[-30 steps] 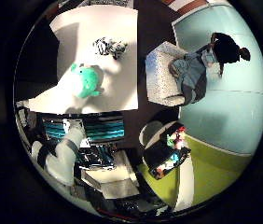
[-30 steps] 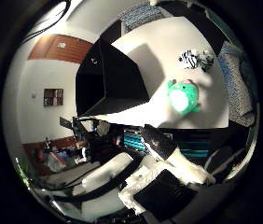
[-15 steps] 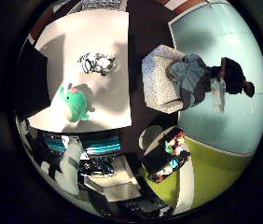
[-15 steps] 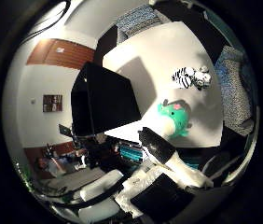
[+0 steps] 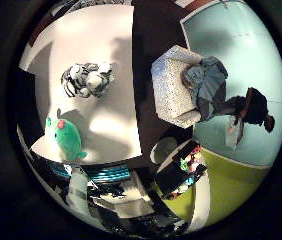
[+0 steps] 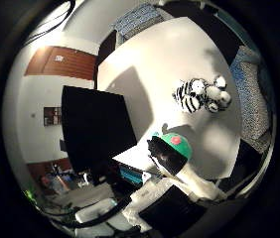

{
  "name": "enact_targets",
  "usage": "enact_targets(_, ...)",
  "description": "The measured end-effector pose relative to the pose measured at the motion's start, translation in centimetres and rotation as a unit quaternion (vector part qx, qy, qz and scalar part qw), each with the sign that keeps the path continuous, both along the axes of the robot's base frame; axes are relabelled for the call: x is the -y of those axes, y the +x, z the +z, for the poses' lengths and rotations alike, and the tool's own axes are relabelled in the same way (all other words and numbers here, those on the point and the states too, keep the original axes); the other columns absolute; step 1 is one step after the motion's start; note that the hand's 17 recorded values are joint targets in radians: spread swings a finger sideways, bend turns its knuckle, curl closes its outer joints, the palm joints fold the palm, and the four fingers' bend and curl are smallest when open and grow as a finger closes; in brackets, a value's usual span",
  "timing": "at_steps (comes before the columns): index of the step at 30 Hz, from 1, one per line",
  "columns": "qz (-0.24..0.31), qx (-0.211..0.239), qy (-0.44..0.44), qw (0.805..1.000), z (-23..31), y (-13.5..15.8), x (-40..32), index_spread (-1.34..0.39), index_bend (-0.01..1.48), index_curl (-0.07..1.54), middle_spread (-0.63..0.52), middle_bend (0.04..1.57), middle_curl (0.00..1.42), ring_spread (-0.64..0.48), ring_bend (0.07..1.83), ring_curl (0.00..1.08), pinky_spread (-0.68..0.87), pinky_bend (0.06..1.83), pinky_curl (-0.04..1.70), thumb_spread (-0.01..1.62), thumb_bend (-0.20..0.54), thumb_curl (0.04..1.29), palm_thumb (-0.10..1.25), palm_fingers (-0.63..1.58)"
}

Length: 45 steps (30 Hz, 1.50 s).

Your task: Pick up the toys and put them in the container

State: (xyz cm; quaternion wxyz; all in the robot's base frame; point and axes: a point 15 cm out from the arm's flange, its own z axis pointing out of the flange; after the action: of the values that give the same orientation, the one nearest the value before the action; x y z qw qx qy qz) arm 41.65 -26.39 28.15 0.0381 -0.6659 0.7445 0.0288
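Two soft toys lie on a white table [image 6: 179, 49]: a black-and-white striped zebra toy [image 6: 202, 95] and a green round toy [image 5: 65, 137] with a red spot, near the table's edge. A black open container [image 6: 98, 126] stands on the table beside the green toy. My hand [image 6: 179, 176] hovers above the table. One of its black fingertips [image 6: 164, 156] reaches out in front of the green toy and hides part of it. The fingers look relaxed and hold nothing.
A pale speckled armchair [image 5: 173, 92] stands on the dark floor beside the table. A patterned seat [image 6: 137, 17] sits at the table's far end. A low shelf with colourful items [image 5: 183, 170] rests by a green floor area.
The camera has come closer to the table, so both toys and the container look larger. The fingertip now overlaps the green toy. The toys themselves have not moved.
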Motion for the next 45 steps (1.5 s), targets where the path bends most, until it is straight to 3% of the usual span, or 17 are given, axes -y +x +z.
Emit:
enact_targets(19, -0.003, -0.060, 0.020, 0.998, -12.4, 1.0, 3.0, -0.34, 0.16, 0.26, 0.06, 0.19, 0.31, 0.22, 0.28, 0.26, 0.42, 0.46, 0.31, 1.10, -0.021, 0.32, 0.56, 0.04)
enact_targets(24, 0.003, -0.056, 0.016, 0.998, -13.5, 3.3, 3.6, -0.34, 0.16, 0.27, 0.06, 0.19, 0.31, 0.22, 0.28, 0.26, 0.42, 0.45, 0.31, 1.10, -0.022, 0.31, 0.57, 0.05)
enact_targets(29, 0.007, -0.069, 0.022, 0.997, -15.4, 3.5, 3.2, -0.34, 0.16, 0.27, 0.03, 0.22, 0.32, 0.21, 0.29, 0.26, 0.42, 0.42, 0.30, 1.09, -0.019, 0.32, 0.58, 0.13)
enact_targets(40, 0.019, -0.122, -0.006, 0.992, -16.0, 1.6, 3.6, -0.33, 0.16, 0.27, -0.01, 0.23, 0.33, 0.19, 0.34, 0.26, 0.41, 0.38, 0.28, 1.08, -0.021, 0.33, 0.60, 0.25)
enact_targets(45, 0.024, -0.143, -0.008, 0.989, -14.6, 0.4, 3.6, -0.33, 0.16, 0.26, -0.09, 0.31, 0.36, 0.08, 0.50, 0.28, 0.36, 0.38, 0.27, 1.08, -0.022, 0.33, 0.61, 0.46)
